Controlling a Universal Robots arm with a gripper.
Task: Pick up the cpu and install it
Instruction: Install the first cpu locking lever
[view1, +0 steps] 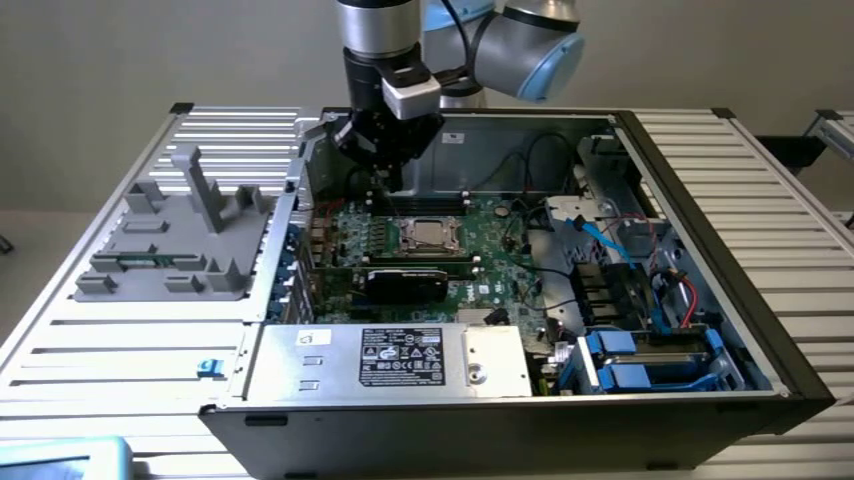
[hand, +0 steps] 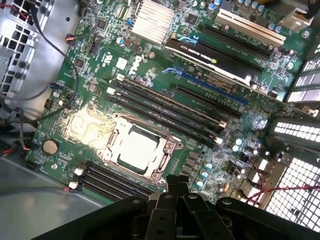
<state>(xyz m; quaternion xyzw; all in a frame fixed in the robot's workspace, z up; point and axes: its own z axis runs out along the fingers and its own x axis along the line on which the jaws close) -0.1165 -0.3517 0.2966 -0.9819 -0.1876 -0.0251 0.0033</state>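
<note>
The cpu (view1: 427, 235) is a shiny silver square lying flat in the metal-framed socket (view1: 427, 222) on the green motherboard, inside the open computer case. In the wrist view the cpu (hand: 135, 149) glares bright in its frame. My gripper (view1: 388, 172) hangs above the board's far edge, a little behind and to the exterior view's left of the socket. Its dark fingers (hand: 176, 186) are shut together with nothing between them, and they stand apart from the cpu.
A black graphics card (view1: 407, 283) stands just in front of the socket, with memory slots (hand: 165, 107) between them. The power supply (view1: 387, 360) fills the case's front, with cables and blue drive bays (view1: 641, 360) at the exterior view's right. A grey holder (view1: 174, 240) sits outside.
</note>
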